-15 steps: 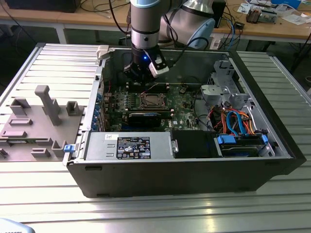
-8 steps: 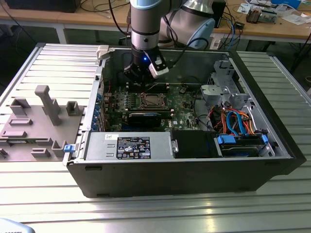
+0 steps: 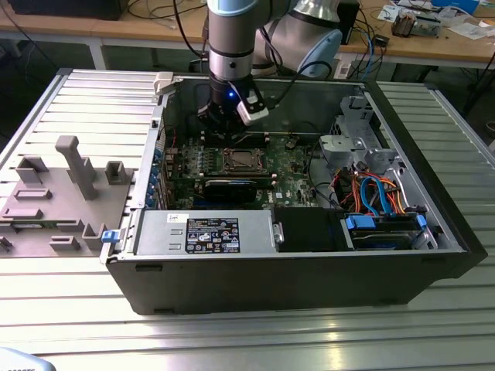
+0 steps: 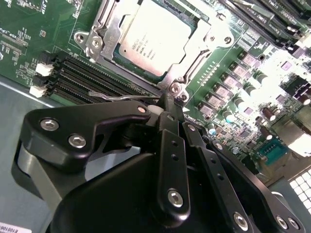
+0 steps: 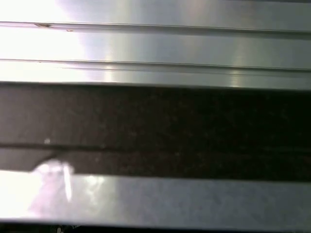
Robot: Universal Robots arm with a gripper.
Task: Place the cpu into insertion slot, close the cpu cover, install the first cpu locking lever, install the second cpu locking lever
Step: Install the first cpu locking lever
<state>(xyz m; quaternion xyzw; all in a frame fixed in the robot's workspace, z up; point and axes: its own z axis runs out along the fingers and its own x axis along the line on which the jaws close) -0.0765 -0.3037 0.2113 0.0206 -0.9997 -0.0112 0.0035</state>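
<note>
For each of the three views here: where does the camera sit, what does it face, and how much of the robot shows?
Exterior view: off the arm, above the open computer case; arm and gripper show over the cpu.
Second wrist view: on the arm, facing the cpu under the cpu cover; gripper shows.
First wrist view: on the arm, facing ribbed metal.
Shared: cpu, gripper.

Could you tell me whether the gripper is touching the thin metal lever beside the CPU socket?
Touching: in the second wrist view, the gripper has its fingers closed together with their tips against the thin silver locking lever, just beside the cpu cover.
</note>
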